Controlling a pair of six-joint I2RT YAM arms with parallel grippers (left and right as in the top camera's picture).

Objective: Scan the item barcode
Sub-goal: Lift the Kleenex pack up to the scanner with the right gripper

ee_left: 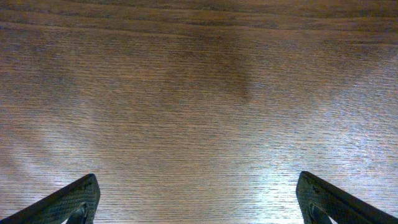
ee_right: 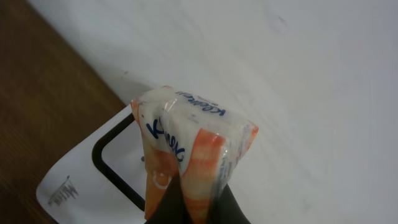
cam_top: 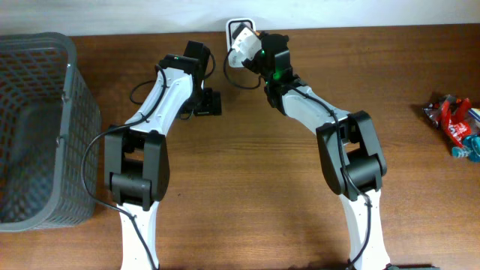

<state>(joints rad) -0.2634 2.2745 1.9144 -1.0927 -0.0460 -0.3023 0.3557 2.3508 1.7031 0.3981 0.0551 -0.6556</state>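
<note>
At twelve o'clock, the right claw [ee_right: 198, 204] pinched a tissue pack [ee_right: 186, 146] over the scanner [ee_right: 78, 177]; its barcode likely needed facing down.

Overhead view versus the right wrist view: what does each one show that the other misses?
Only overhead: the left arm, the grey basket at left, snack packets at right. Only right wrist: blue lettering and orange band on the tissue pack. Both: that pack pinched in the right gripper above the white scanner plate, on the wooden table.
</note>
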